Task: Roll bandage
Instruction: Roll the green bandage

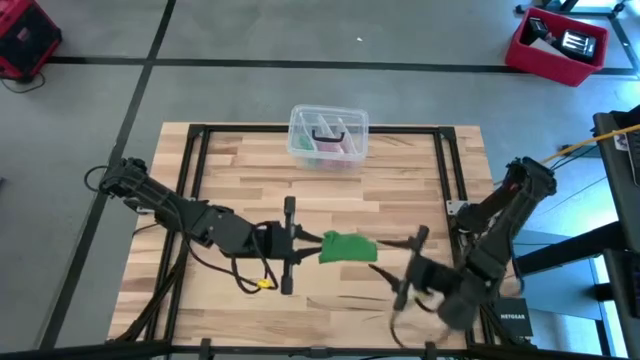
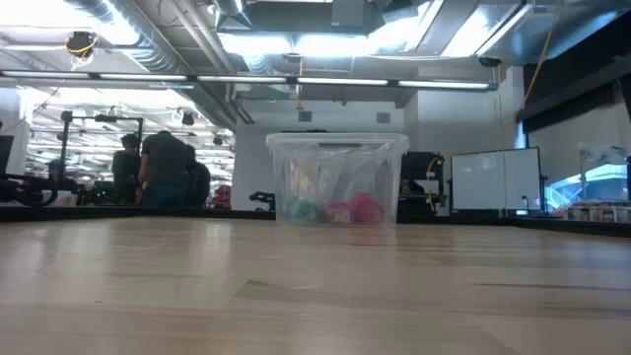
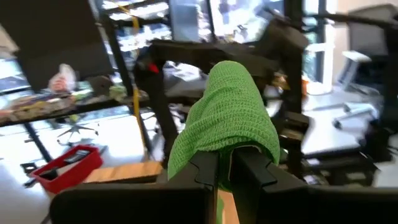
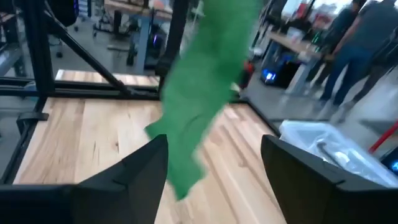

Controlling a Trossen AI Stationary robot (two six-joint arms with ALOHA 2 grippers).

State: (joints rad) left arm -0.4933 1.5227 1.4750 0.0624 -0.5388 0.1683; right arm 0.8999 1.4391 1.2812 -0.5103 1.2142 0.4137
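Above the tabletop (image 1: 400, 180), we log: bandage (image 1: 347, 247), unrolled, clamped in left gripper (image 1: 300, 240) fingers; right gripper (image 1: 405, 262) fingers apart nearby. Rolling, we judge, barely begun.

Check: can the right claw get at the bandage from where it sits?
Probably yes. The right claw is open, with the hanging bandage just ahead of it and nothing between. The left claw is shut on the bandage's other end.
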